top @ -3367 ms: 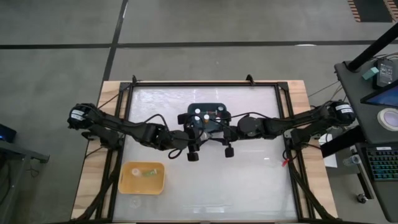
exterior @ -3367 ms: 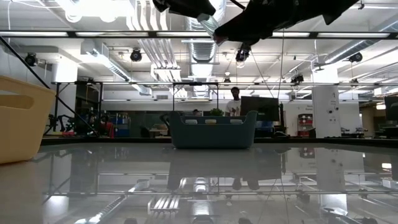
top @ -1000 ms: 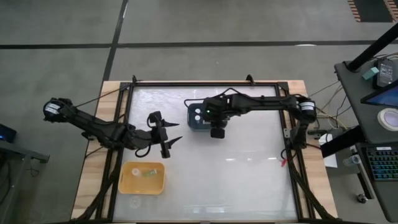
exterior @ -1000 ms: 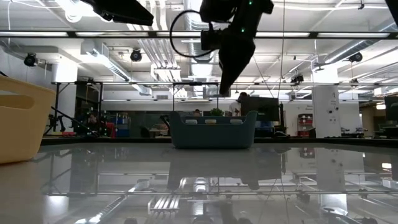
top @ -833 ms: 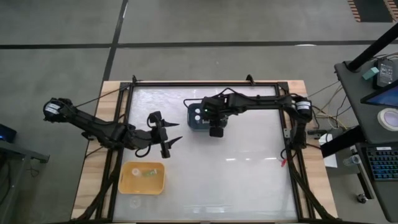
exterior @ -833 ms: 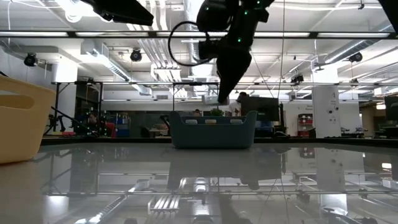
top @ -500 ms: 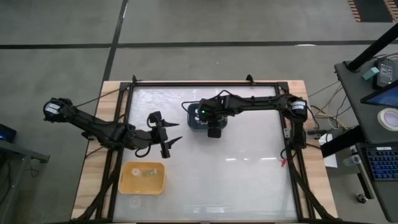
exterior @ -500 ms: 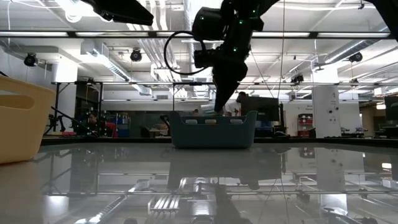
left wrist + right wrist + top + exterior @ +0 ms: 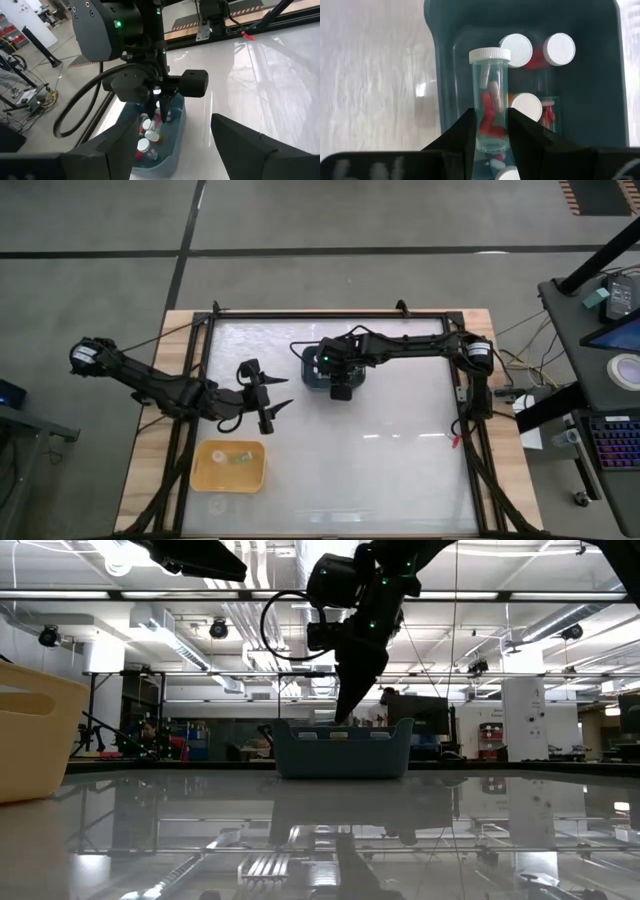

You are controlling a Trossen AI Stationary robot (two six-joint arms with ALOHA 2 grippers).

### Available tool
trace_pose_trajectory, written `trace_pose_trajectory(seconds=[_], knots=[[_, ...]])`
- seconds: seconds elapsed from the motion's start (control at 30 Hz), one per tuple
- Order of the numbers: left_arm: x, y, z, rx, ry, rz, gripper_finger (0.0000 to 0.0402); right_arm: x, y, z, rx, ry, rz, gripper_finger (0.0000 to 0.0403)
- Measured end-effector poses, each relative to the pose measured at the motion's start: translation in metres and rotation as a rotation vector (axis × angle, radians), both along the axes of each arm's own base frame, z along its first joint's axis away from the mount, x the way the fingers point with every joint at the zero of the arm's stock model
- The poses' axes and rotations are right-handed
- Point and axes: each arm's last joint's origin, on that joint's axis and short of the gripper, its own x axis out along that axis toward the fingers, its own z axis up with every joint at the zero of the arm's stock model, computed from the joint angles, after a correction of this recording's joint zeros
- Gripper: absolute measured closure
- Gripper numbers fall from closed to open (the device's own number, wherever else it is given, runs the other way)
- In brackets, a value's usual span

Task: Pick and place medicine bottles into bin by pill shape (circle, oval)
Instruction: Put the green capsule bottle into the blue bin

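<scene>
Clear bottle [image 9: 490, 95] of red-and-white oval pills sits clamped in your right pincer [image 9: 489, 131], long axis running straight out past the fingertips, over the teal bin [image 9: 328, 370] at upper centre. Yellow bin [image 9: 232, 466] lies lower left (left pincer [image 9: 268, 396] nearer, wide open, empty).

Clear glossy plastic medicine bottle [image 9: 490, 97] with ribbed matt white cap; smooth teal plastic bin [image 9: 600, 75]; matt yellow plastic bin [image 9: 231, 466]; glossy, mirror-like tabletop [image 9: 480, 840]; bare wooden table edge [image 9: 145, 470]
</scene>
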Motion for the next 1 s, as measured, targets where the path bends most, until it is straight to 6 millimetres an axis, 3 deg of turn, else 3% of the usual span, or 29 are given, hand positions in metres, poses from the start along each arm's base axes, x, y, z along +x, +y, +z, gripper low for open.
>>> trace_pose_trajectory(seconds=[1.0], knots=[[0.000, 0.000, 0.000, 0.003, 0.002, -0.001, 0.0171, 0.004, 0.000, -0.021, 0.001, -0.020, 0.008, 0.0305]])
